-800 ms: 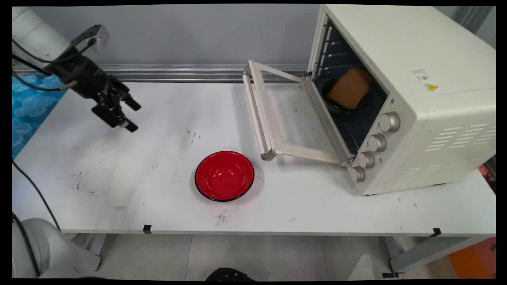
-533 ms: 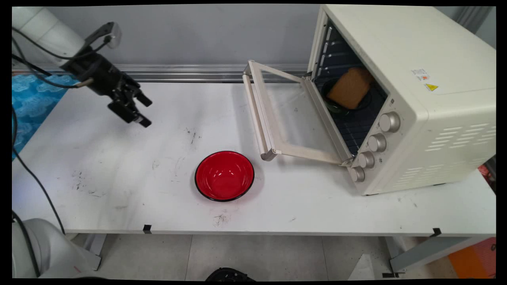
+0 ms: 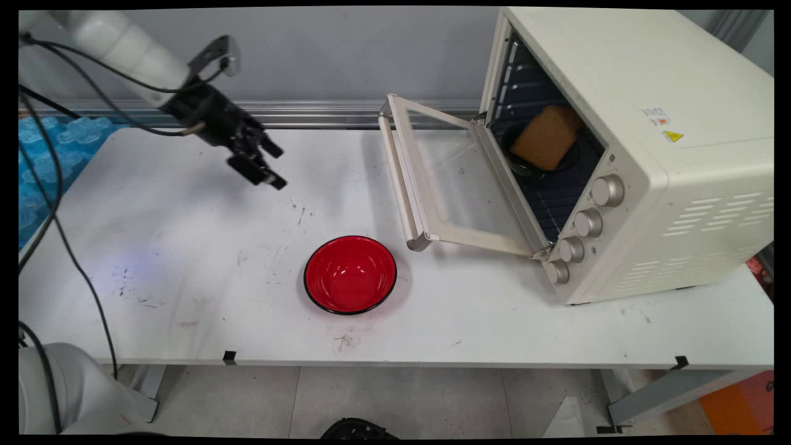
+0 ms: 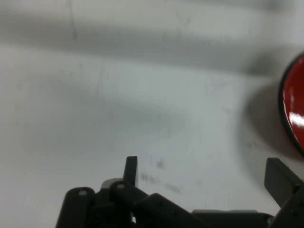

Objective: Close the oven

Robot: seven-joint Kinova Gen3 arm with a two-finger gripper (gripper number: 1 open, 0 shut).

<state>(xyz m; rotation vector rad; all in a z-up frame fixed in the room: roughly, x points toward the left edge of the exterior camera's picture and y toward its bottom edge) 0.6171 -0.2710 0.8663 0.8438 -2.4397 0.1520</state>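
The gripper (image 3: 270, 165) is hovering above the table (image 3: 154, 259), fingers spread wide and gripping nothing. The red bowl (image 3: 350, 274) is sitting untouched, well apart from it. Toast (image 3: 545, 137) is lying on a dark dish in the open oven (image 3: 624, 148)

The tabletop (image 3: 185, 259) is smooth matt white, scuffed with dark marks, and the bowl (image 3: 350, 274) on it looks like glossy red plastic with a black rim. The oven (image 3: 642, 154) has a matt cream painted shell, metallic knobs (image 3: 607, 190) and a clear glass door (image 3: 442, 179), with a rough brown slice (image 3: 547, 137) inside. The end effector (image 3: 269, 165) is matt black.
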